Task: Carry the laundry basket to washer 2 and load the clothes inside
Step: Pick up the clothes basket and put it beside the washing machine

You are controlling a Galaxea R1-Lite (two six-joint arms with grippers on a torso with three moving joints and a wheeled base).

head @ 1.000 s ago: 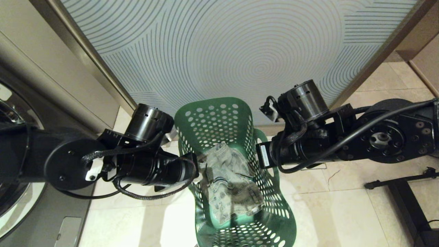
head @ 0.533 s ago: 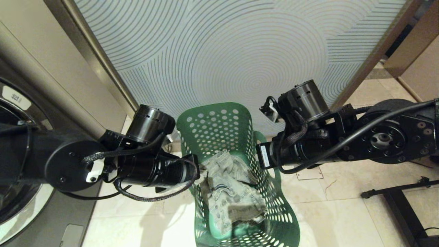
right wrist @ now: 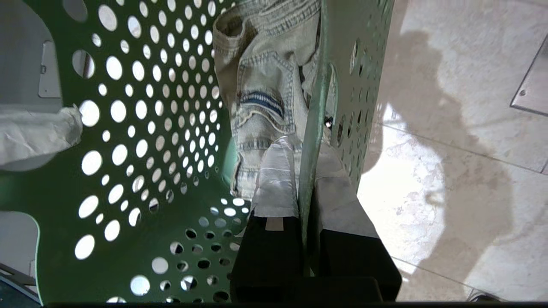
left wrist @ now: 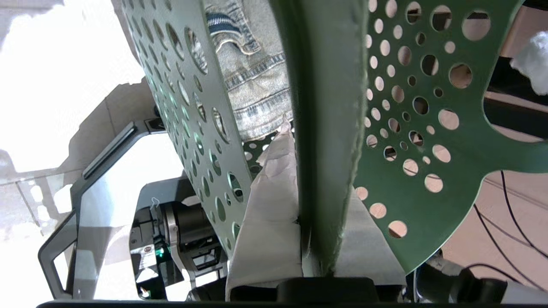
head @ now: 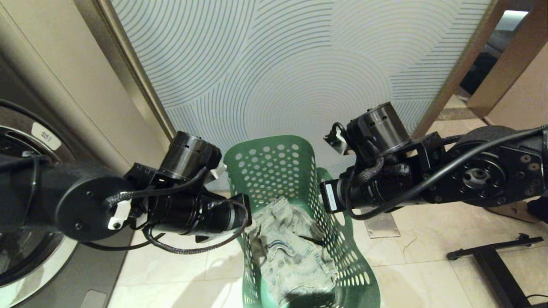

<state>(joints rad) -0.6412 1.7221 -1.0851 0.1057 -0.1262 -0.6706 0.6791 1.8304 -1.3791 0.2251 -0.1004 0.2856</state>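
**Basket pinched at both rims, washer off to the left**

The green laundry basket (head: 295, 205) hangs between the two arms above the tiled floor (head: 432, 261), facing a patterned wall panel (head: 278, 64). The left gripper (left wrist: 319, 239) has its fingers (left wrist: 265, 222) clamped on the basket's left rim; the right gripper (right wrist: 306, 201) is clenched the same way on the right rim, one padded finger inside the wall and one outside. Pale denim clothes (head: 295, 252) lie crumpled in the bottom.

The basket looks like thin, perforated plastic: light, but likely to flex and twist if the two grips move unevenly. The smooth rim could slip between the pads, so opposite holds at mid-rim seem the soundest choice. The denim is soft and limp and should shift toward the low end if the basket tilts; it adds little weight.

A washer (head: 38, 239) shows at the left edge of the head view. It carries a small white label (head: 44, 135), too small to read, so I cannot tell whether this is washer 2.
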